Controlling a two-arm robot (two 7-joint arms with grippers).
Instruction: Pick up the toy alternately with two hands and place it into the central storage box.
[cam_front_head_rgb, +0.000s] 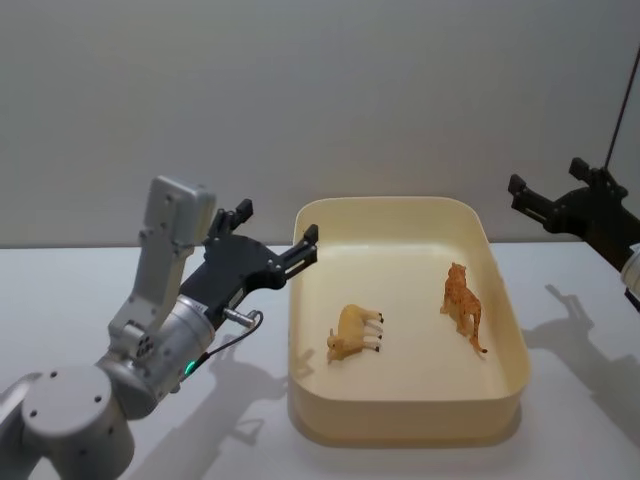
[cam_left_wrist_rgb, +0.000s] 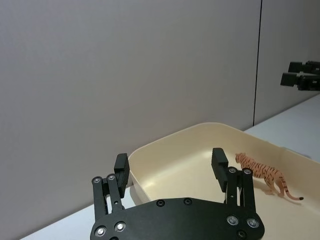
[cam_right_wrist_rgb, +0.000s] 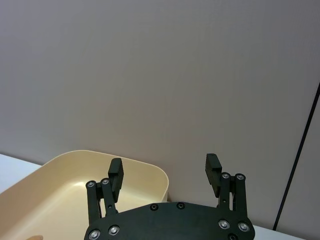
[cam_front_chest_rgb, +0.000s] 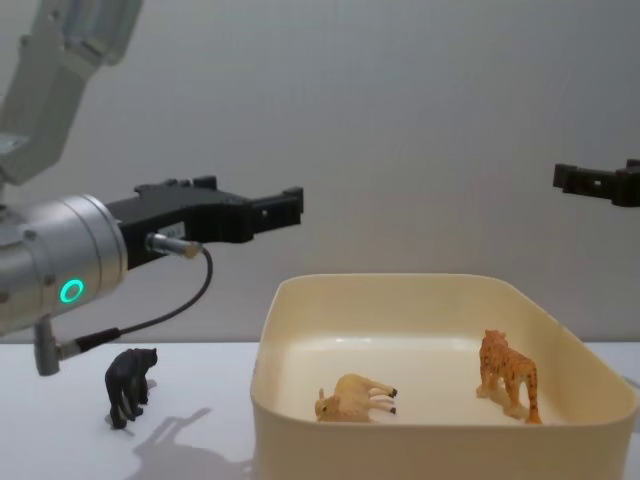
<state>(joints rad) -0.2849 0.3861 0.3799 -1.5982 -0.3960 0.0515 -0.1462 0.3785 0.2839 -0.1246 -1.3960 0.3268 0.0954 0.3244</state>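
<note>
The cream storage box (cam_front_head_rgb: 400, 420) sits below, between my grippers. My left gripper (cam_front_head_rgb: 277, 222) hangs spread and empty over its left rim. My right gripper (cam_front_head_rgb: 547, 176), also spread and empty, hangs high past its right side. Inside, a tiger (cam_front_head_rgb: 462, 305) stands and a tan animal (cam_front_head_rgb: 355, 333) lies sideways. A black bear (cam_front_chest_rgb: 130, 383) stands outside, below my left gripper.
</note>
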